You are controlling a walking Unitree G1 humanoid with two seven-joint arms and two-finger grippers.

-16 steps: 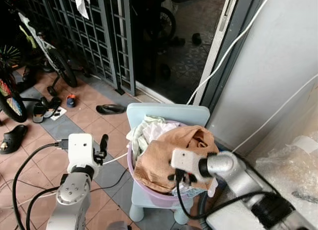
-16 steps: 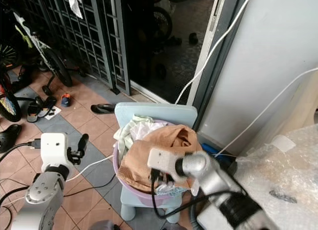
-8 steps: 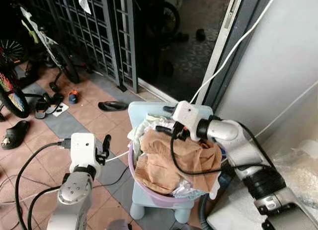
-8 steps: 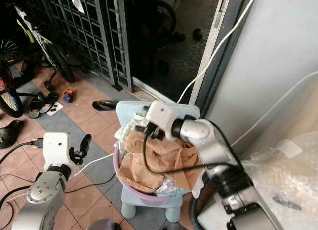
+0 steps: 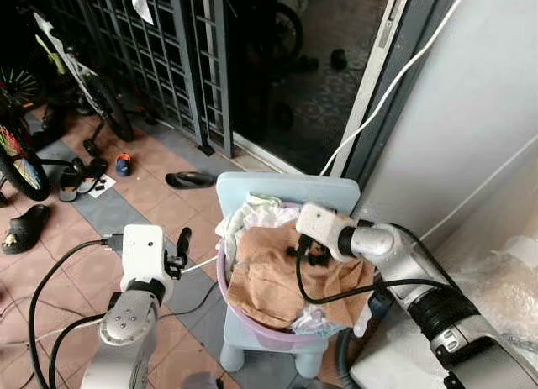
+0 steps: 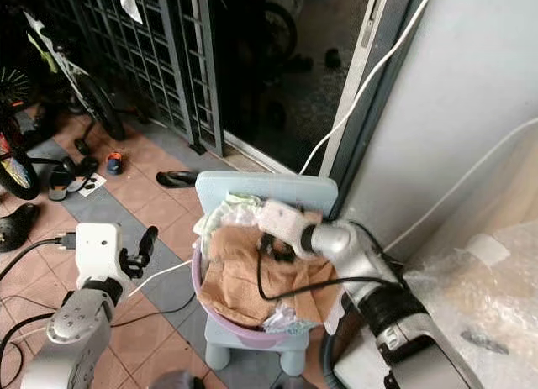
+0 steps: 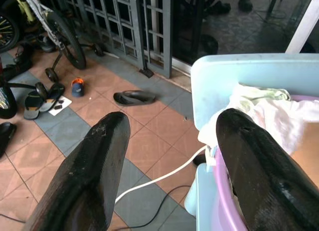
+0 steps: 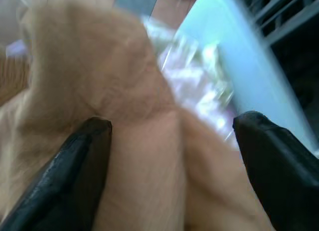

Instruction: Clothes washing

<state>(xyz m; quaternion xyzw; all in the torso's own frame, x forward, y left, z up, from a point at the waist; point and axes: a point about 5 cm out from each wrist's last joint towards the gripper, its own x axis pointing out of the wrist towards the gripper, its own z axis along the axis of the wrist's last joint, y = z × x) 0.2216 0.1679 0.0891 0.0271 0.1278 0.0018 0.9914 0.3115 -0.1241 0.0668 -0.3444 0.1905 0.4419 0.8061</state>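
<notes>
right claw (image 5: 308, 253) lowered onto tan towel (image 5: 267, 275) | fingers apart | basin (image 5: 225, 290)

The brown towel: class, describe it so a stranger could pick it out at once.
Find the pale blue chair by the dark doorway; a purple basin of laundry sits on it. The brown towel lies on top, under the right gripper, tan beside the white clothes.

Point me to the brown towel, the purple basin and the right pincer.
Brown towel (image 5: 269, 275): left eye view, middle of the cloth.
Purple basin (image 5: 225, 298): left eye view, front-left rim.
Right pincer (image 5: 309, 253): left eye view, between its fingertips, over the towel.
</notes>
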